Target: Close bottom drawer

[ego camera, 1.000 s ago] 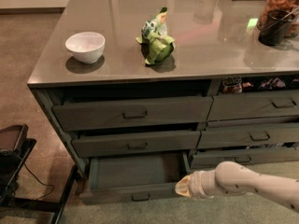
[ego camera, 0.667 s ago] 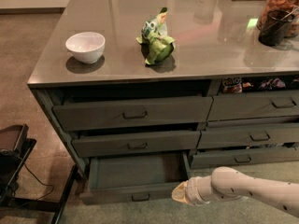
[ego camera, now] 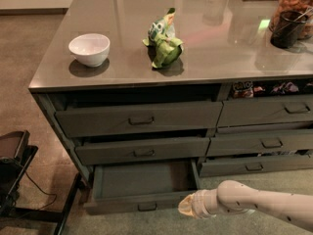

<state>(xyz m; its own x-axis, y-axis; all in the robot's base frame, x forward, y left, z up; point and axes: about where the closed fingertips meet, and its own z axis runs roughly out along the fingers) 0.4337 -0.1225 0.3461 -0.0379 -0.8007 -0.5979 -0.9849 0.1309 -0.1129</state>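
Gripper [ego camera: 187, 207]: pale, rounded tip on a white arm [ego camera: 266, 208] that comes in from the right, low and on the near side of the cabinet. It sits just beside the right end of the bottom drawer's front. Whether it touches the front, I cannot tell. It is clenched. It holds nothing that shows.

Bottom drawer [ego camera: 144, 180]: lowest of the left, wider stack. It is pulled well out toward the near side, and its bare floor is in plain view. The front panel faces near, with a small dark pull [ego camera: 147, 206] at centre, left of the gripper.

Progress, as judged: closing is not done. The drawer is still far open. Left to do: bring the tool square against the front and push it away until it sits flush with the stack.

Count, outward:
- Left stack, three drawers: top [ego camera: 139, 118], middle [ego camera: 143, 150], bottom. The top two stand a little proud, with dark gaps above them.
- Right stack, three drawers: top [ego camera: 266, 110], middle [ego camera: 261, 142], low one [ego camera: 254, 166]. Some packets show in the gap above the top one.
- Six drawers in all, each with one pull.
- Countertop [ego camera: 225, 48], grey and glossy: one white bowl [ego camera: 89, 49] at left, one crumpled green bag [ego camera: 165, 40] near centre, one jar [ego camera: 295, 9] and one dark cup [ego camera: 286, 29] at far right.
- Floor, far left: one black stand [ego camera: 12, 163].
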